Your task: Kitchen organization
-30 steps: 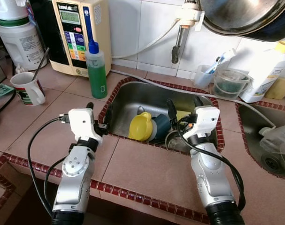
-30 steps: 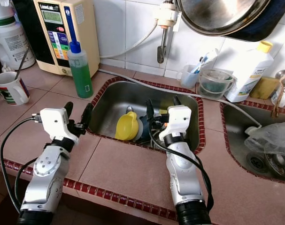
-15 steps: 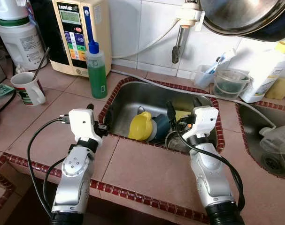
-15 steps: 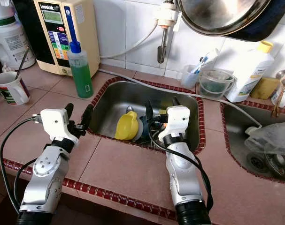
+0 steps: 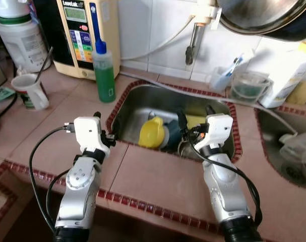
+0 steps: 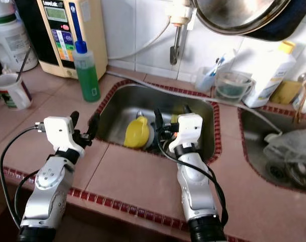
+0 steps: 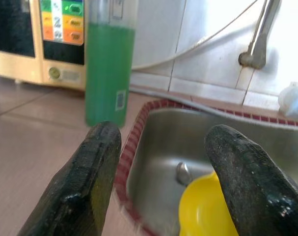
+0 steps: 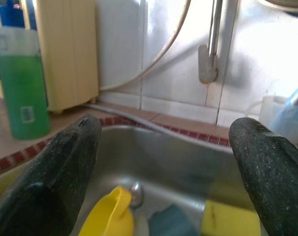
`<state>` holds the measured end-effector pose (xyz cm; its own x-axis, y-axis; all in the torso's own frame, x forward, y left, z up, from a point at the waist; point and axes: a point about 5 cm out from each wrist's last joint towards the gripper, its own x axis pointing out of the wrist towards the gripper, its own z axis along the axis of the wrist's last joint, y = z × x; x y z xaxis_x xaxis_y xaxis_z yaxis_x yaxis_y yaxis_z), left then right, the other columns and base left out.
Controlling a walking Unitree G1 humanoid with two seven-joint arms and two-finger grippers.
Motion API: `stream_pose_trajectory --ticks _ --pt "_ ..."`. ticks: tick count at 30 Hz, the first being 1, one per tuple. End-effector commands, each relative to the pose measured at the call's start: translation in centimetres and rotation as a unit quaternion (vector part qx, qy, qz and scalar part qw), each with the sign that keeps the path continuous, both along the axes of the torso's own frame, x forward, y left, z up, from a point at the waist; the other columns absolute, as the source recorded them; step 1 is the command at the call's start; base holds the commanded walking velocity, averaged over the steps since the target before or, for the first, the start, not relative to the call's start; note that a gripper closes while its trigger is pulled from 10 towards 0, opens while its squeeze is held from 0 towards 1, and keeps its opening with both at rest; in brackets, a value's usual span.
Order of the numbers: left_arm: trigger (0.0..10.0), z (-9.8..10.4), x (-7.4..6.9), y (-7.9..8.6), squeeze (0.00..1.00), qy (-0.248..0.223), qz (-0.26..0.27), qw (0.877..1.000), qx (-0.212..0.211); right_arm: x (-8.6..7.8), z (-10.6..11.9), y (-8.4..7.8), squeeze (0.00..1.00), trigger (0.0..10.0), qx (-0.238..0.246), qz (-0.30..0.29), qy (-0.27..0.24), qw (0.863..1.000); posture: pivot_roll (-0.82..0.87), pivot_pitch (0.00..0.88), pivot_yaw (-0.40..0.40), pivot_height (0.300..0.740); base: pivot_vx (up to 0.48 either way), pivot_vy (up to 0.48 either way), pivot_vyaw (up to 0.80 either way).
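Sink (image 5: pixel 142 103): yellow cup (image 5: pixel 151 134) lies inside; your left gripper (image 5: pixel 103 130), released, hovers at its 9 o'clock rim, right gripper (image 5: pixel 194 121), released, over the dishes.

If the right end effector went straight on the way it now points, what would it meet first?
Probably the tiled wall behind the sink: the open right end effector points across the basin, passing above the yellow cup. Depth is uncertain.
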<state>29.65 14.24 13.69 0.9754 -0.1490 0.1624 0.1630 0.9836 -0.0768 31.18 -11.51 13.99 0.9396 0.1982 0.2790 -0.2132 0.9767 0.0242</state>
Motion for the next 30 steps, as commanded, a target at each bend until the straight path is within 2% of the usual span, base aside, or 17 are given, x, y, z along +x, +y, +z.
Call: stream_pose_trajectory --ticks 1,13,24,28,30 --pt "10.0 0.3 0.0 -0.2 0.0 -0.005 -0.008 1.0 0.004 0.1 0.3 -0.2 0.0 10.0 -0.003 -0.006 -0.004 1.0 -0.06 0.0 -0.011 0.74 -0.3 0.0 0.0" --pt "10.0 0.5 0.1 -0.3 0.0 -0.007 -0.009 1.0 0.005 0.2 0.3 -0.1 0.0 10.0 -0.001 -0.006 -0.004 1.0 -0.06 0.0 -0.008 0.74 -0.286 0.0 0.0" --pt "10.0 0.4 0.1 -0.4 0.0 -0.017 -0.023 0.999 0.019 0.2 0.1 0.1 0.0 10.0 -0.014 0.006 -0.004 1.0 -0.05 0.0 -0.013 0.74 0.0 0.0 0.0" --pt "10.0 -0.6 -0.4 -0.6 0.0 -0.012 -0.053 0.998 0.045 -0.1 -0.9 0.8 0.0 10.0 -0.043 0.054 0.009 0.998 -0.05 0.0 -0.017 0.74 0.0 0.0 0.0" --pt "10.0 -1.6 -0.9 -0.9 0.0 -0.004 -0.081 0.994 0.071 -0.7 -2.0 1.5 0.0 10.0 -0.075 0.103 0.026 0.991 -0.04 0.0 -0.022 0.74 0.0 0.0 0.0"
